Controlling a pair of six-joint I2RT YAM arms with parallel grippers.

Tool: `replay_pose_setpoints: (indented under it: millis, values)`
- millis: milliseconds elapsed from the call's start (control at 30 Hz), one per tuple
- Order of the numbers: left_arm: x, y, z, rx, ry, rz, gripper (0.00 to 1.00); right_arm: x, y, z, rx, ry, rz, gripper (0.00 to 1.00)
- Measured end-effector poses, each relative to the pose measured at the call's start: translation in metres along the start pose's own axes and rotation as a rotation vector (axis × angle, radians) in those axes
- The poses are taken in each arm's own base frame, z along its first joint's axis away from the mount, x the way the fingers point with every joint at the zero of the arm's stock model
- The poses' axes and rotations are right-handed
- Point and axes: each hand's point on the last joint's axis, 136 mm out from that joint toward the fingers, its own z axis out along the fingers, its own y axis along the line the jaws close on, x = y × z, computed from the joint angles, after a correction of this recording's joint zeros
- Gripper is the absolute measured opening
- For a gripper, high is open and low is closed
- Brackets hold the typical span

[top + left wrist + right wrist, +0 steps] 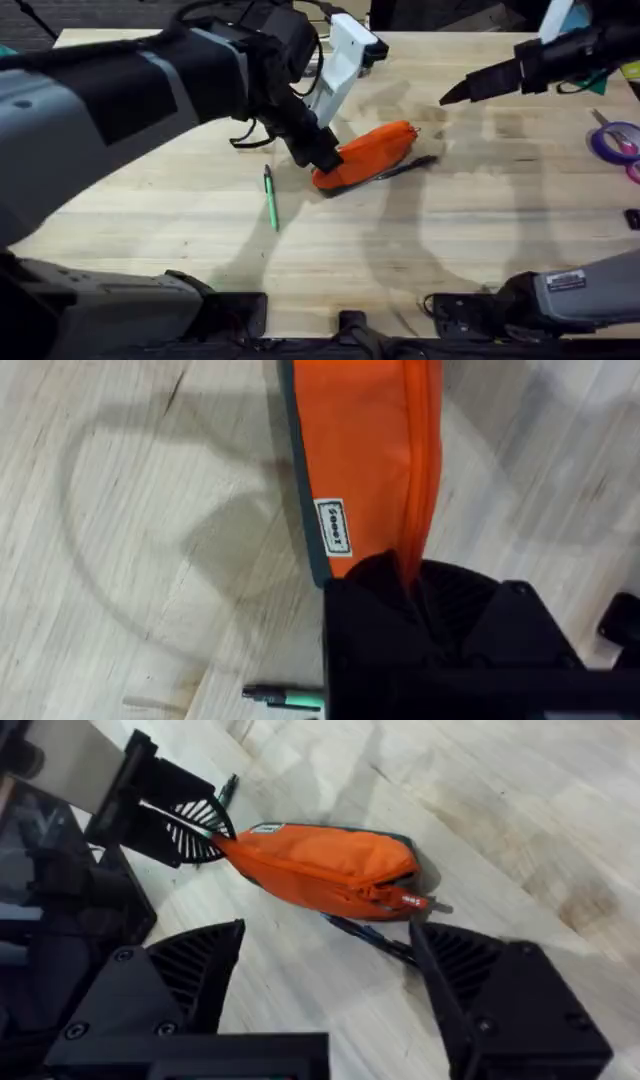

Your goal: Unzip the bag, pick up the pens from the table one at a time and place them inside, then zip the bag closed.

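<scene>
The orange bag (372,152) lies tilted on the table (480,250), its zipper seam running along the top (425,460). My left gripper (322,152) is shut on the bag's near-left end; in the left wrist view its fingers (400,575) pinch the orange fabric. The zipper pull (410,900) sits at the bag's opposite end. A green pen (271,197) lies left of the bag. The black pen (408,167) lies against the bag's front edge. My right gripper (448,96) hovers open, above and right of the bag, holding nothing.
A purple tape roll (615,140) and a small dark item (632,218) sit at the table's right edge. The white housing of my left wrist is raised above the table, just behind the bag. Bare wood stretches across the front and right of the table.
</scene>
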Motion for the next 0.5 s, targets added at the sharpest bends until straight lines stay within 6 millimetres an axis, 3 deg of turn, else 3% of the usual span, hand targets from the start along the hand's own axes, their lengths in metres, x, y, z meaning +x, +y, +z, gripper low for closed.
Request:
replay_pose_setpoints:
  millis: [500]
  values:
    - [0.000,0.000,0.000,0.000,0.000,0.000,0.042,-0.007,0.031,-0.030,0.086,-0.047,-0.106,0.997]
